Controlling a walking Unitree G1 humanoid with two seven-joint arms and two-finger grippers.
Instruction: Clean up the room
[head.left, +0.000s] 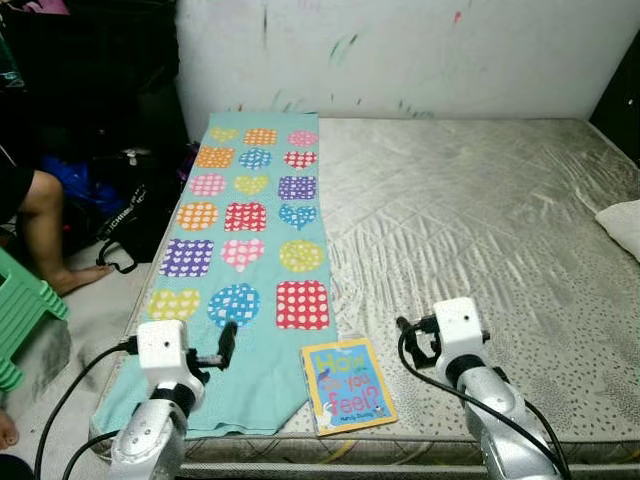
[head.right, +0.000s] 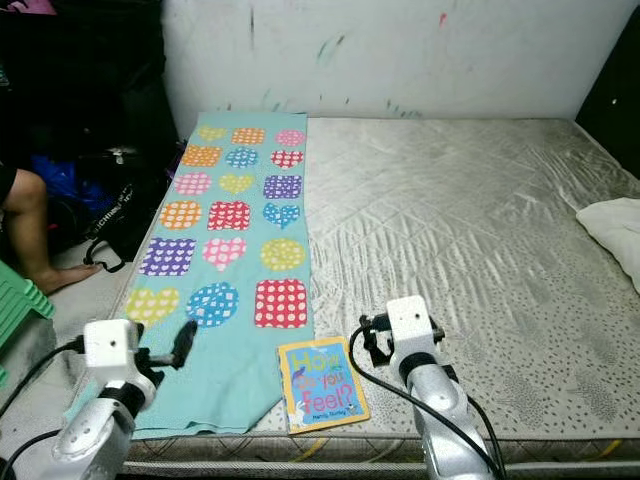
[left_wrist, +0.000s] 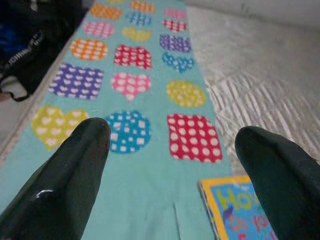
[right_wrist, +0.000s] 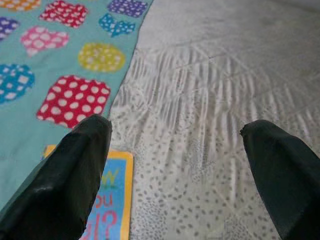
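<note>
The book (head.left: 348, 385) lay flat at the mattress's (head.left: 480, 220) near edge, long axis running near-to-far, between both wide-open grippers; the right gripper (head.left: 404, 331) hovered nearer than the left gripper (head.left: 228, 343).

Even, fairly bright light falls on the mattress (head.left: 470, 200), whose quilting shows a soft sheen beyond the right gripper (head.left: 420, 338). Past the left gripper (head.left: 226, 345), the bag corner (head.left: 110, 170) lies in deep shadow. Both wrist views are soft, the near fingers (left_wrist: 65, 180) blurred.

home bedroom, bare quilted mattress (head.left: 470, 220), patterned towel (head.left: 245, 240), children's book (head.left: 347, 384), scuffed white wall (head.left: 400, 50)
</note>
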